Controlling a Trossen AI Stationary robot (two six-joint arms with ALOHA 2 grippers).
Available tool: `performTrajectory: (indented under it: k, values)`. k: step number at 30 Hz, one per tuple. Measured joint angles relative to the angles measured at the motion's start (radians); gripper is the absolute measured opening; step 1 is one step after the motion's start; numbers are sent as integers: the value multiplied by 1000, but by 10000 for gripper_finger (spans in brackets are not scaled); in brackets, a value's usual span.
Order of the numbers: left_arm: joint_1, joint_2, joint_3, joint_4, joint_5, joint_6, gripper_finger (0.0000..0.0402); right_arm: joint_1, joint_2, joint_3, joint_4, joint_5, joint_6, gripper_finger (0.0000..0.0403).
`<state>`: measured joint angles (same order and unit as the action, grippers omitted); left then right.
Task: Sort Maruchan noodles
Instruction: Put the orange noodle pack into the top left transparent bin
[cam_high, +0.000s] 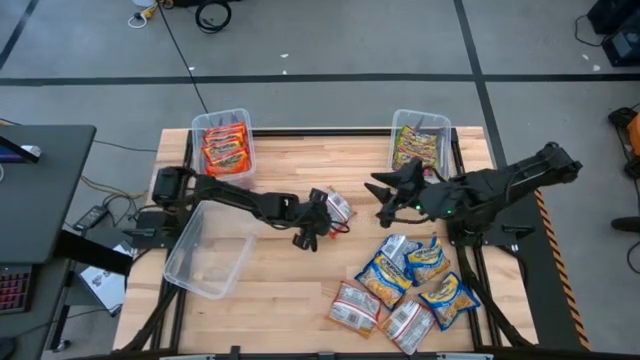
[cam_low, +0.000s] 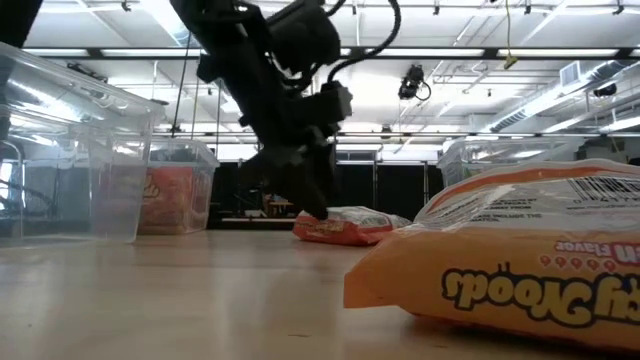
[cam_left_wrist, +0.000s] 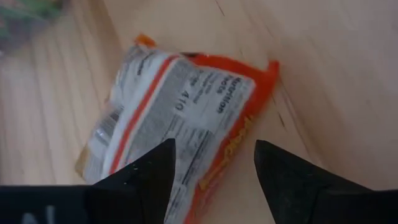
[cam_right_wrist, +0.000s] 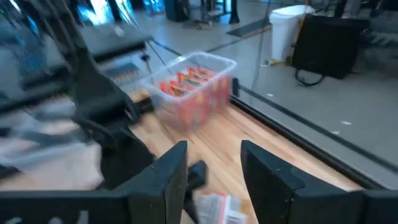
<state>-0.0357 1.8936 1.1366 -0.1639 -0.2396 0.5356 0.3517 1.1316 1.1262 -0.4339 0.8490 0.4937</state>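
Note:
An orange-red Maruchan packet (cam_left_wrist: 186, 106) lies flat, label side down, on the wooden table near its middle (cam_high: 340, 206). My left gripper (cam_left_wrist: 214, 155) is open and slants down over the packet's near end, one finger on either side of it. In the low view its fingertips (cam_low: 312, 205) reach almost to the table beside the packet (cam_low: 350, 225). My right gripper (cam_high: 383, 192) is raised above the table right of centre, open and empty (cam_right_wrist: 214, 165). Several blue-and-yellow and silver packets (cam_high: 410, 285) lie in a heap at the near right. My left gripper has its open fingers astride the orange-red packet's near end (cam_left_wrist: 193, 180), coming from above at a slant. Whether a fingertip touches the packet, I cannot tell. The packet lies flat on the table.
A clear bin with orange-red packets (cam_high: 225, 140) stands at the far left, and one with green-yellow packets (cam_high: 420, 140) at the far right. An empty clear bin (cam_high: 208, 250) stands at the near left. One packet (cam_low: 520, 265) lies close to the low camera.

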Motion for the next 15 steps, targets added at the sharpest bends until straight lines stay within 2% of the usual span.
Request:
performTrajectory:
  k: [10,15]
  values:
    - [16,132,9,136,45,8,199,21,-35,-3,39,-3,-1,146]
    - [16,148,8,143,20,11,149,20,-39,-2,52,-5,-4,146]
